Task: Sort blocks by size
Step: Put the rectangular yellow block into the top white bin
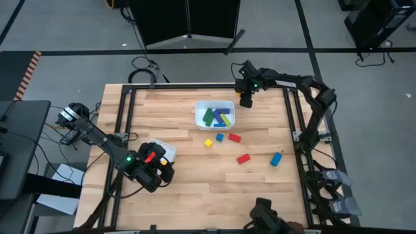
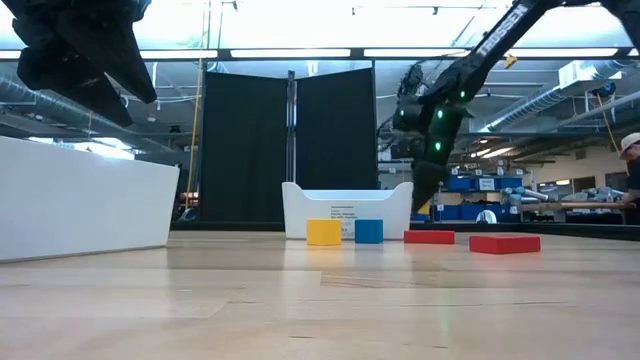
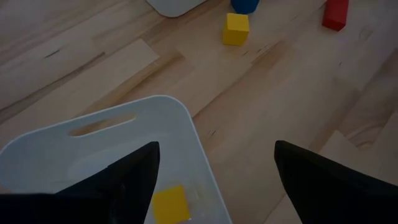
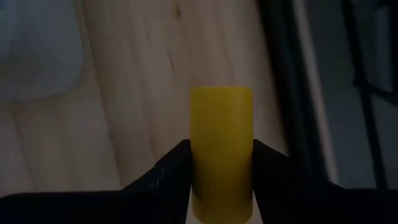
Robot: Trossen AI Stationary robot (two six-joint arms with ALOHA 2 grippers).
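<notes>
My right gripper (image 1: 246, 99) is at the far side of the table, just beyond the far right corner of a white tray (image 1: 197, 116) that holds several green, blue and yellow bars. It is shut on a yellow bar (image 4: 221, 143). My left gripper (image 3: 214, 186) is open and empty above the edge of a second white tray (image 3: 186, 124) near the table's left front, with a yellow cube (image 3: 170, 204) inside it. Loose on the wood lie a yellow cube (image 1: 208, 143), a blue cube (image 1: 220, 137), two red bars (image 1: 234, 138) (image 1: 244, 158) and a blue block (image 1: 276, 158). My right gripper pinches the yellow bar between its two fingers (image 4: 171, 177), on two opposite long sides (image 4: 198, 168). The bar lies along the fingers and its free end (image 4: 221, 93) sticks out past the fingertips. The table's wood, the tray's edge and the dark metal frame show beyond the bar.
The table has a dark metal frame along its edges (image 1: 289, 117). In the low view the near tray (image 2: 80, 200) stands at the left and the far tray (image 2: 345, 205) in the middle, with the cubes (image 2: 323, 232) and red bars (image 2: 504, 243) in front of it. Bare wood lies at the front.
</notes>
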